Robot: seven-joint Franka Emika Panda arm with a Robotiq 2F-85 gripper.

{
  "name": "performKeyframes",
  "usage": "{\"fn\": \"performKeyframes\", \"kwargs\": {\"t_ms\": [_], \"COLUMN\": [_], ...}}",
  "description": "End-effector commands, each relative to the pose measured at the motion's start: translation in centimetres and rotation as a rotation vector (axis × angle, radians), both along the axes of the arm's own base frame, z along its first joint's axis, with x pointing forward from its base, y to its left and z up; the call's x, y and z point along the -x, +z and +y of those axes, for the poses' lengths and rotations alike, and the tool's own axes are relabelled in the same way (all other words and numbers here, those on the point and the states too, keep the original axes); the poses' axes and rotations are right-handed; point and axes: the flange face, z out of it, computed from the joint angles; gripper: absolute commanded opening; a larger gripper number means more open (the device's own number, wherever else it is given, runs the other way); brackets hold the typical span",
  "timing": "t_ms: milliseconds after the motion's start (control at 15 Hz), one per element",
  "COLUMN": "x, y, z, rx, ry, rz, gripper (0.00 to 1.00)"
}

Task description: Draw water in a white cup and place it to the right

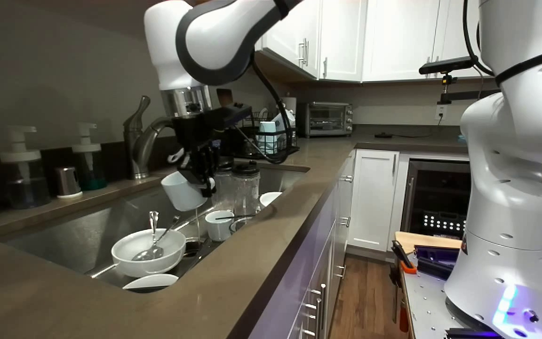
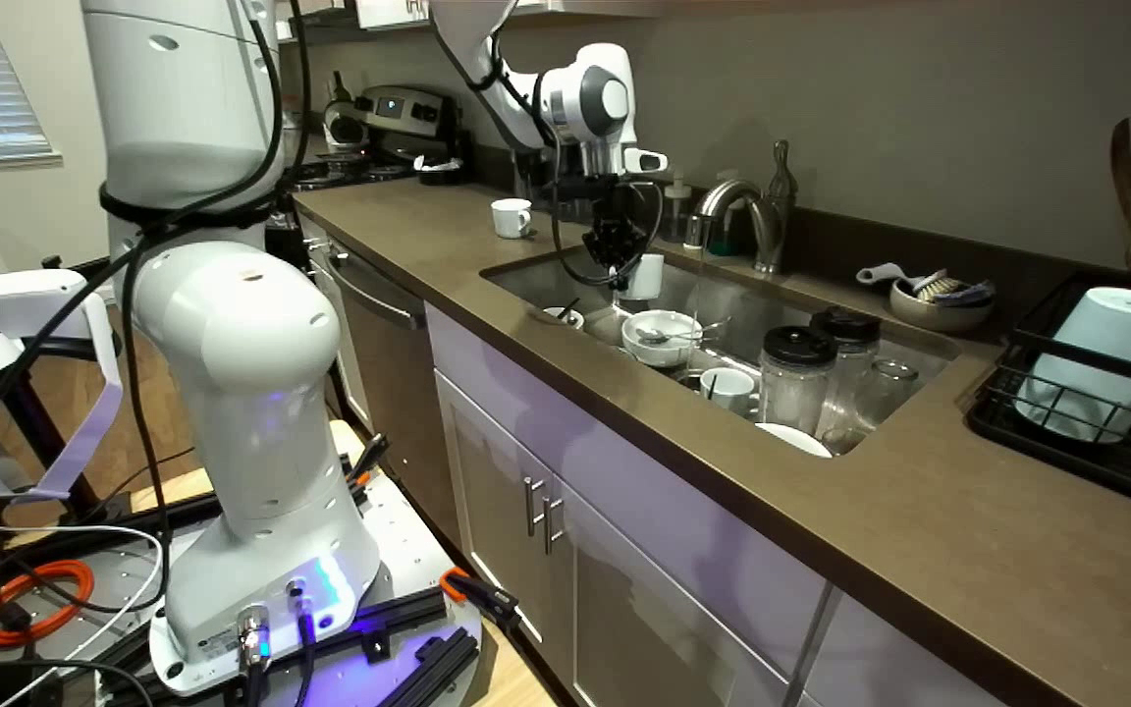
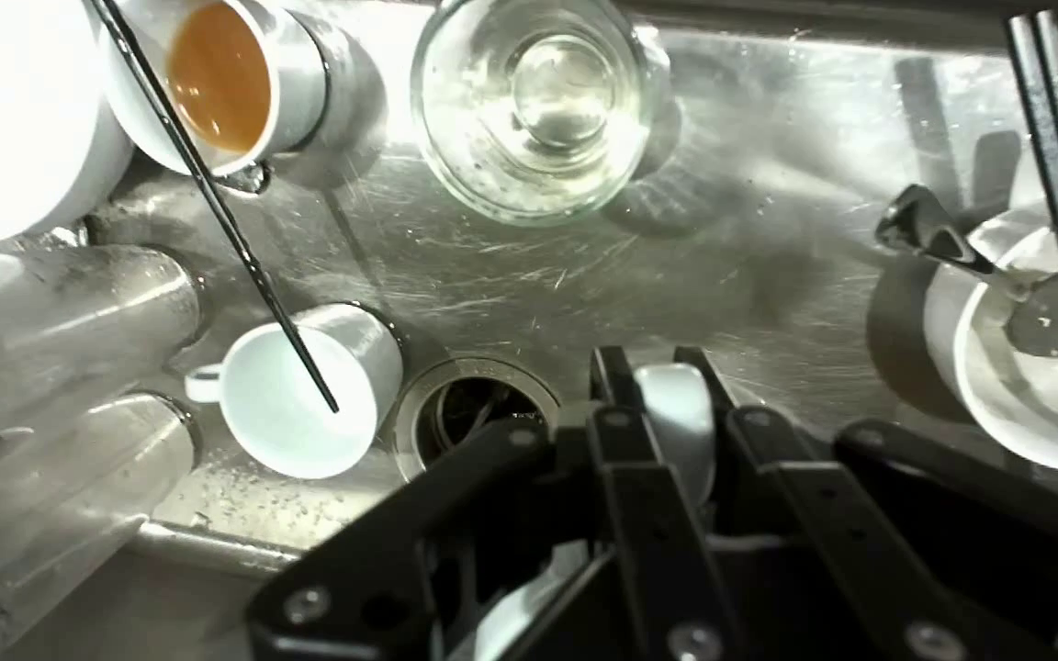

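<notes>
The white cup (image 1: 184,190) hangs tilted above the sink in an exterior view. It also shows in an exterior view (image 2: 644,277), just left of the faucet's thin water stream. My gripper (image 1: 209,188) is shut on the cup's handle. In the wrist view the handle (image 3: 679,413) sits between the fingertips (image 3: 650,363), and most of the cup body is hidden behind the gripper. The faucet (image 2: 730,201) stands behind the sink and is running. Whether the cup holds water cannot be seen.
The sink (image 2: 516,280) holds a white bowl with a utensil (image 2: 662,339), another white cup (image 3: 299,399) with a dark stick, lidded jars (image 2: 796,368) and a glass (image 3: 538,110). Soap bottles (image 1: 21,174) stand behind the sink. A dish rack (image 2: 1086,393) and a white mug (image 2: 511,218) stand on the counter.
</notes>
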Motion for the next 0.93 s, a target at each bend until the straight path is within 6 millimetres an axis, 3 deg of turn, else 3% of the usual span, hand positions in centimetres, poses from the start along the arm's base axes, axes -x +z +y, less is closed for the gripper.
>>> {"fn": "performKeyframes", "kwargs": {"t_ms": [0, 400, 867], "x": [2.7, 3.1, 1.2], "y": [0.2, -1.2, -1.5], "z": [-3.8, -8.4, -8.4], "rx": [-0.031, -0.051, -0.055], "ry": [-0.076, -0.126, -0.107], "rz": [-0.057, -0.159, -0.190], "gripper": [0.04, 0.04, 0.04]}}
